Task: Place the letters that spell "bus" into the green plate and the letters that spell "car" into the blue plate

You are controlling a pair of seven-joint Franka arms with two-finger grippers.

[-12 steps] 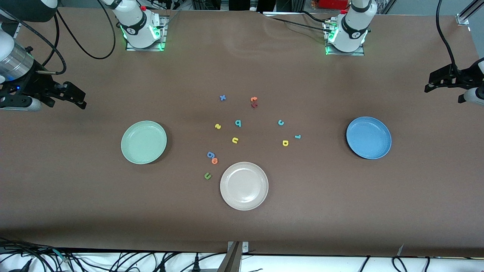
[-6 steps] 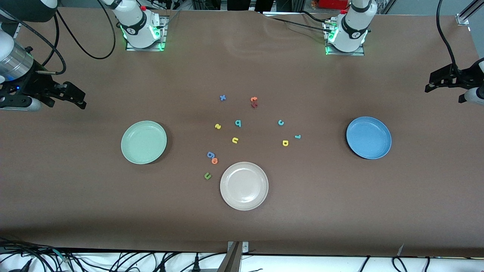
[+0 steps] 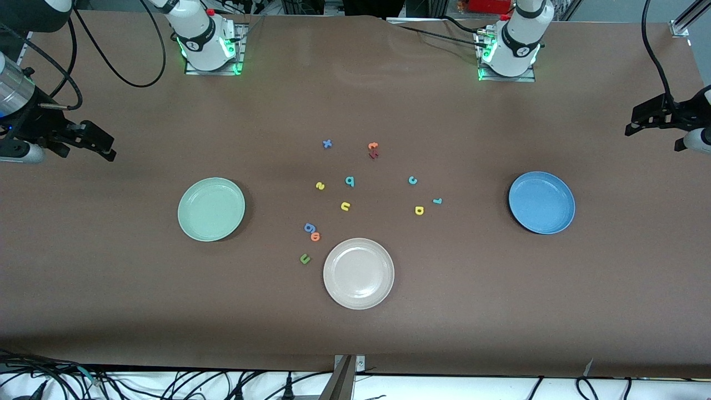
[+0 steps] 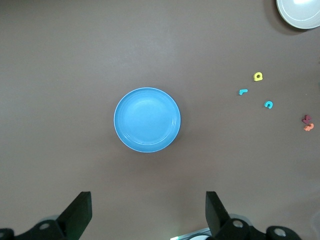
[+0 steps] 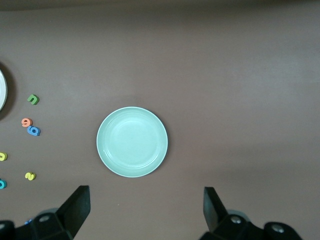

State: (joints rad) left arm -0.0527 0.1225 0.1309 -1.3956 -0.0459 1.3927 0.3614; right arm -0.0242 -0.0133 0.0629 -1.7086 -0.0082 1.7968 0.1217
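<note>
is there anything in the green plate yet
No. The green plate holds nothing; the front and right wrist views both show its whole bare inside. The yellow s, teal b and yellow u lie on the table.

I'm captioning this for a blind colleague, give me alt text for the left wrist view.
A round blue plate sits empty on a brown table, framed by the open left gripper. Off beside it lie a yellow a, teal r and teal c.

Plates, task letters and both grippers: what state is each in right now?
green plate: empty
blue plate: empty
beige plate: empty
bus letters: loose on table
car letters: loose on table
left gripper: open, holding nothing
right gripper: open, holding nothing
</note>
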